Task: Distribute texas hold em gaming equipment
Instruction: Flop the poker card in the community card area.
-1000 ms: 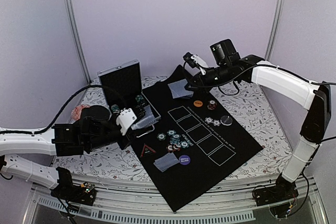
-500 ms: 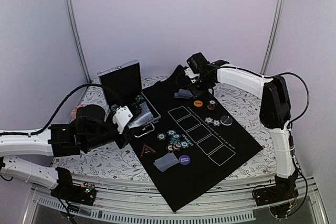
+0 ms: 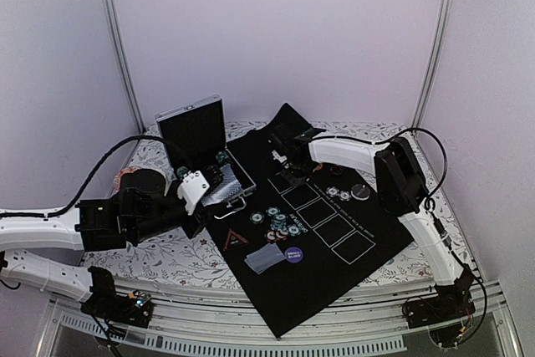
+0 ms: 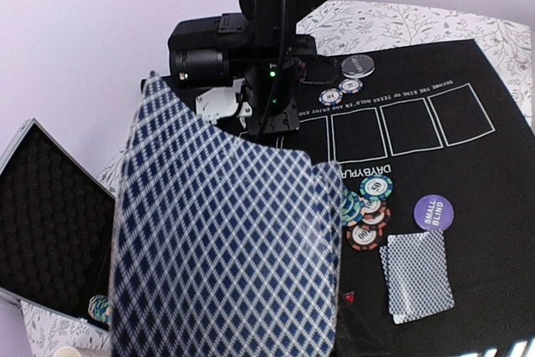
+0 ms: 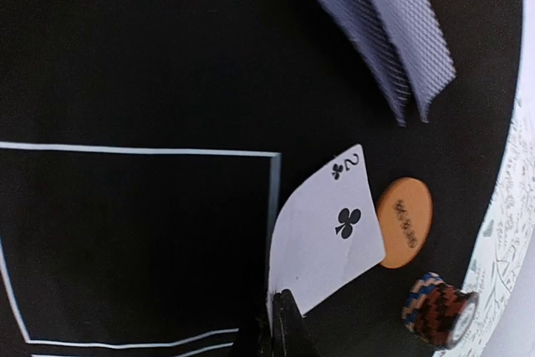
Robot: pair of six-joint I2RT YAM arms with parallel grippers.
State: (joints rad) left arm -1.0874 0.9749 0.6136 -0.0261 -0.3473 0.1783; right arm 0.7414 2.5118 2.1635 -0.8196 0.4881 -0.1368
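I record a silver case [image 3: 196,127] standing open on the floral surface [image 3: 180,261], lid upright, black lining exposed. Just beside it lies a black mat [image 3: 326,277], set askew, printed with five white rectangles [image 3: 316,212] in a row.

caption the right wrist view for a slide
Right gripper pinches a two of clubs playing card over the black mat, near a round orange button.
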